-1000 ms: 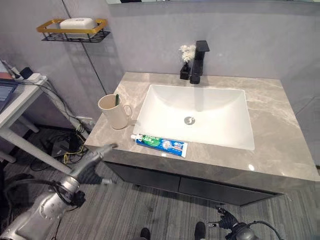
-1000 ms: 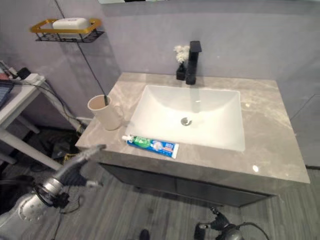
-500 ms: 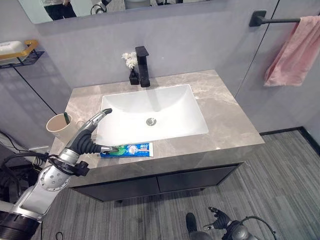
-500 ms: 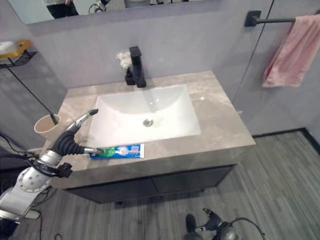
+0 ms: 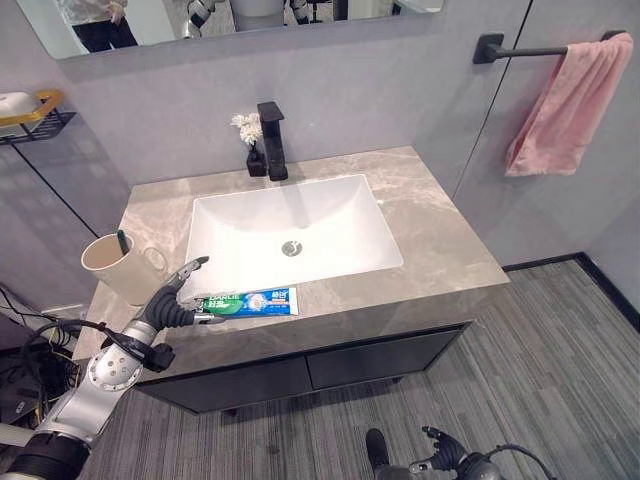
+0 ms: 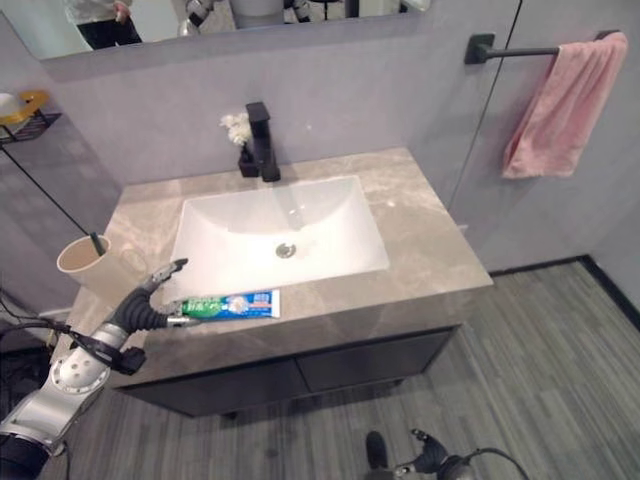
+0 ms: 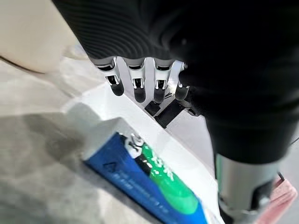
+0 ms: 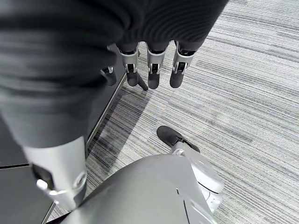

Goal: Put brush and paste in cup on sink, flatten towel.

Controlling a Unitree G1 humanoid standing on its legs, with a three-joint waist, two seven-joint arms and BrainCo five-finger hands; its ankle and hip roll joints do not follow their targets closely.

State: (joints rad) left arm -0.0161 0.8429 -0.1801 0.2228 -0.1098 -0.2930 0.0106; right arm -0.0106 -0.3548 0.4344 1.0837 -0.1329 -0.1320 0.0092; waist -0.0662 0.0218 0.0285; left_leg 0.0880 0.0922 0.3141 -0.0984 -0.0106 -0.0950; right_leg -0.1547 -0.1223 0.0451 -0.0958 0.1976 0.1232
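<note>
Since half a second ago our left hand (image 5: 172, 305) has risen a little, to the cap end of the blue and green toothpaste tube (image 5: 252, 301), though the whole view has shifted too. We see the tube lying flat on the grey marble counter (image 5: 440, 250), along the front edge of the white rectangular basin (image 5: 290, 225). Our fingers (image 7: 138, 86) hang straight and loose above the tube, holding nothing. Just to the left stands the cream handled cup (image 5: 115, 268), with the dark-handled toothbrush (image 5: 122, 241) already upright in it. So we judge the brush step done, the paste not yet gripped. On the wall rail, well apart to the right, the pink towel (image 5: 565, 105) hangs bunched, not yet flattened. Our right hand (image 8: 149, 70) hangs low over the striped grey floor (image 8: 252, 84), fingers relaxed and empty.
</note>
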